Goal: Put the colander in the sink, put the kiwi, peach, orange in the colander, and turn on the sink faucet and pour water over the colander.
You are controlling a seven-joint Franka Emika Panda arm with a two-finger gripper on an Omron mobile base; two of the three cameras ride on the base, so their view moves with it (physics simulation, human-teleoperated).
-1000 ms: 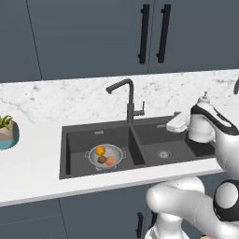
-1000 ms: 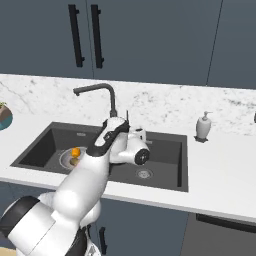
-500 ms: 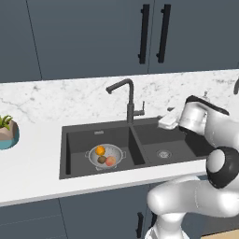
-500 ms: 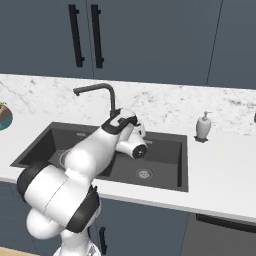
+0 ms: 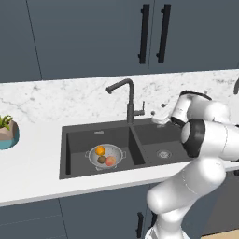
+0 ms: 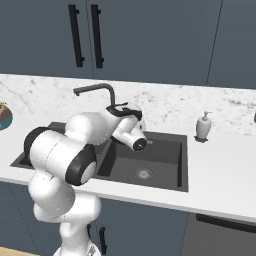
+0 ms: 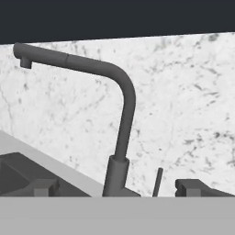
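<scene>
with the kiwi (image 5: 101,159), peach (image 5: 110,161) and orange (image 5: 100,150) in the colander (image 5: 105,156), the open-fingered gripper (image 7: 118,187) faces the faucet (image 7: 120,124); next, nudge its lever (image 7: 157,181).

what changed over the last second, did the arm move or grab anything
The arm swung its gripper across the right basin of the sink, from the right side toward the sink faucet; the hand view now faces the faucet and its side lever. Nothing was taken hold of or let go. The colander with the orange, kiwi and peach stayed in the left basin, and no water runs.
</scene>
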